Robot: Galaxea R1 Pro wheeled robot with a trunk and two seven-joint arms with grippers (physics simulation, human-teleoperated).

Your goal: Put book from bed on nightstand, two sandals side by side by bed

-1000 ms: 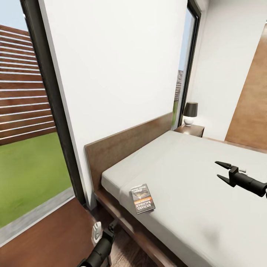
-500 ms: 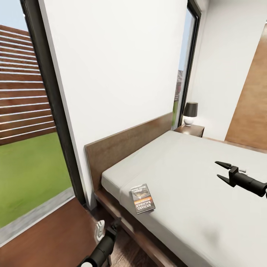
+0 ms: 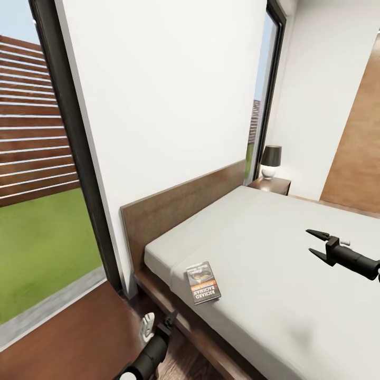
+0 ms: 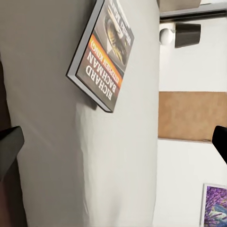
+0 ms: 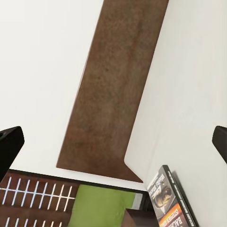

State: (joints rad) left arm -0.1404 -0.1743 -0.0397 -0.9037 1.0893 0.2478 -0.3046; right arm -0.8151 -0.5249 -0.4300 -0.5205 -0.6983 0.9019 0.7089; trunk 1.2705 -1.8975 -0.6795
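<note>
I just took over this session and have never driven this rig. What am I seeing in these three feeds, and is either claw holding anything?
This is a simulated two-armed wheeled robot in a bedroom. The large feed is its head camera, looking down at the bed. The book lies flat on the mattress near the headboard. A far nightstand carries a lamp. The other two feeds come from cameras near each claw. The left gripper sits low beside the bed frame, open, with the book ahead of it. The right gripper hovers open above the mattress. Neither holds anything.
</note>
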